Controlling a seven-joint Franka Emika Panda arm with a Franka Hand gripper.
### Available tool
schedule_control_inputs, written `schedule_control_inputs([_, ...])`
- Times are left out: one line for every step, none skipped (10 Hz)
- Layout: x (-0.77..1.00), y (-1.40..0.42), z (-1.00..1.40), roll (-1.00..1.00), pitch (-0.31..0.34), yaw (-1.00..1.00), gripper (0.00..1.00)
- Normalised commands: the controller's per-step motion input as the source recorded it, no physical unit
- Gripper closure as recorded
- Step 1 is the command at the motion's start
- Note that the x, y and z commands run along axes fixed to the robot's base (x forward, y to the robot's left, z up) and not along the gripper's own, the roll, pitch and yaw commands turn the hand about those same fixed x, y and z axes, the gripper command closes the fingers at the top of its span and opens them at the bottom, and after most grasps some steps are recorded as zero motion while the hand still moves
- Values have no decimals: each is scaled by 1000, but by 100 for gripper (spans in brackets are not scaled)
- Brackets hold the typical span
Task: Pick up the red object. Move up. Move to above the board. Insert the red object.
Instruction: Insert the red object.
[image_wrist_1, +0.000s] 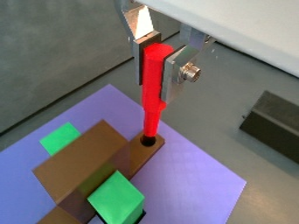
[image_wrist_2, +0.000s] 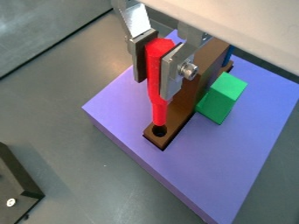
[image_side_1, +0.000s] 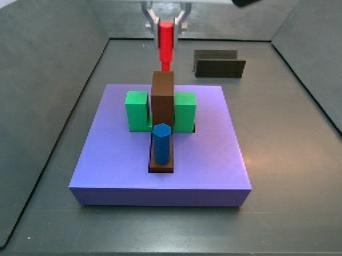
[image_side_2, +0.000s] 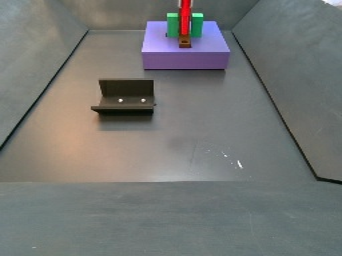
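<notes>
Wrist view: the gripper (image_wrist_1: 160, 54) pinches the upper part of the red peg (image_wrist_1: 152, 92) between its silver fingers (image_wrist_1: 183, 72). The peg hangs upright, its lower tip at the mouth of a round hole in the end of the brown board (image_wrist_1: 96, 162). The board lies on the purple slab (image_wrist_1: 198, 188), with a green block (image_wrist_1: 115, 198) against one side and another (image_wrist_1: 59, 138) on the opposite side. The dark fixture (image_wrist_1: 272, 124) stands on the floor beyond the slab.

Wrist view: the gripper (image_wrist_2: 156, 54) clamps the peg (image_wrist_2: 156, 89) at its top; the tip meets the hole at the board's (image_wrist_2: 187, 109) end. One green block (image_wrist_2: 222, 98) touches the board. The fixture (image_wrist_2: 17, 186) shows at the frame corner.

Side view: the gripper (image_side_1: 166, 17) holds the peg (image_side_1: 166, 44) vertical over the board's (image_side_1: 163, 100) far end. A blue peg (image_side_1: 160, 143) stands in the near end.

Side view: slab (image_side_2: 187, 52), board and peg (image_side_2: 187, 16) sit far back; the fixture (image_side_2: 126, 97) stands well apart, on the floor.
</notes>
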Motion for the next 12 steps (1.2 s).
schedule_control_inputs([0,20,-217,-14,0,-6,100])
schedule_control_inputs([0,20,-211,-3,-1,-3,100])
schedule_control_inputs([0,34,-191,0,-3,0,100])
schedule_control_inputs([0,37,-180,0,0,0,100])
schedule_control_inputs([0,34,-169,0,0,0,100])
schedule_control_inputs([9,29,-171,-4,0,0,100])
schedule_control_inputs([43,6,-143,-20,0,0,100])
schedule_control_inputs([86,0,-109,-31,0,0,100])
schedule_control_inputs([97,0,-126,-16,0,0,100])
schedule_control_inputs([114,0,-143,-4,0,0,100])
schedule_control_inputs([126,0,-157,0,0,0,100])
schedule_control_inputs([120,0,-223,0,0,0,100])
